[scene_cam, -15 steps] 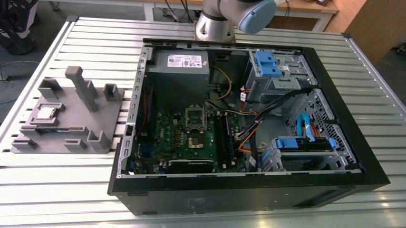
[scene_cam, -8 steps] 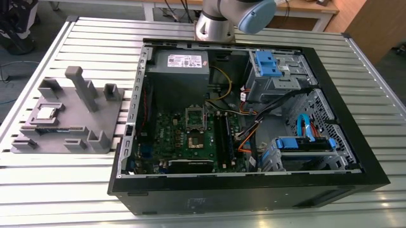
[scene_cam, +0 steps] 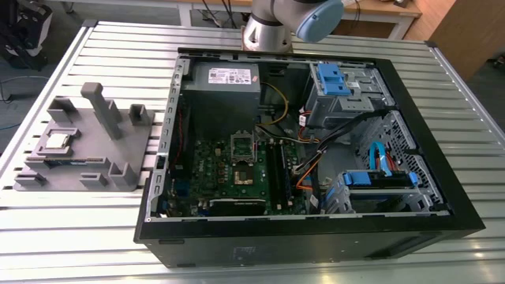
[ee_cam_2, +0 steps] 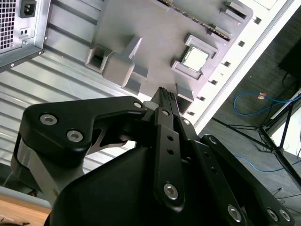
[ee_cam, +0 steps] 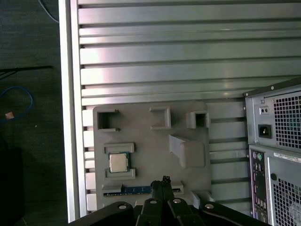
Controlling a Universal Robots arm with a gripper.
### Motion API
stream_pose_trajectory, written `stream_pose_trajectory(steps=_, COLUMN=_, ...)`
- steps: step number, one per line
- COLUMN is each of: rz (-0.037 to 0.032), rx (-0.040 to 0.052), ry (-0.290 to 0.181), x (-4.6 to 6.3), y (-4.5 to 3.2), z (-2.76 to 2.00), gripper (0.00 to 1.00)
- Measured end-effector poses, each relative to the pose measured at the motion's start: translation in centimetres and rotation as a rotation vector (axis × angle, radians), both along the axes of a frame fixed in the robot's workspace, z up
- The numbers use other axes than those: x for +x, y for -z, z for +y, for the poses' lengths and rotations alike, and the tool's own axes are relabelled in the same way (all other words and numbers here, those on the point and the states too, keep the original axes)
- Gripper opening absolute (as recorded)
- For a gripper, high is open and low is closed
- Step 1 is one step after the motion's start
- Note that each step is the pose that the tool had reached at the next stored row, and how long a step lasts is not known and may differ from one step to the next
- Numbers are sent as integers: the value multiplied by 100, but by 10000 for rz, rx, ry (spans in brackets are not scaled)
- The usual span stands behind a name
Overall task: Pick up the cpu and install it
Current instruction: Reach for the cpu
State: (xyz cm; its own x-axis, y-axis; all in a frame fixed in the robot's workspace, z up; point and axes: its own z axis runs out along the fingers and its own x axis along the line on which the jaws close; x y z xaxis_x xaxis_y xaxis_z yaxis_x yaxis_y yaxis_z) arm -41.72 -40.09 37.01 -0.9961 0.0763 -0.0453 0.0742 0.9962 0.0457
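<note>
Table (ee_cam: 188, 61) of metal slats, cpu (ee_cam: 118, 162) on grey holder (ee_cam: 150, 141); gripper (ee_cam: 163, 181) closed, empty

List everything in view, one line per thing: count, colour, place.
cpu: one, silver, in a holder pocket.
memory stick: one, dark bluish, in a holder slot near the cpu.
holder: one, grey, on the table, on the exterior view's left of the case.
case: one, black, open, lying on the table.
motherboard: one, green, inside the case.
drive cages: two, blue-fronted, inside the case.
table: one, silvery slats, under holder and case.
arm: one, silver with blue cap, behind the case.
gripper: one, black, shut, empty, pointing toward the holder.
</note>
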Motion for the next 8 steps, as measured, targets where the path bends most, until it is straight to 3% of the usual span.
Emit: stream_pose_trajectory(steps=8, rz=10, rx=0, ry=-1, x=0, y=76, z=-1, gripper=11)
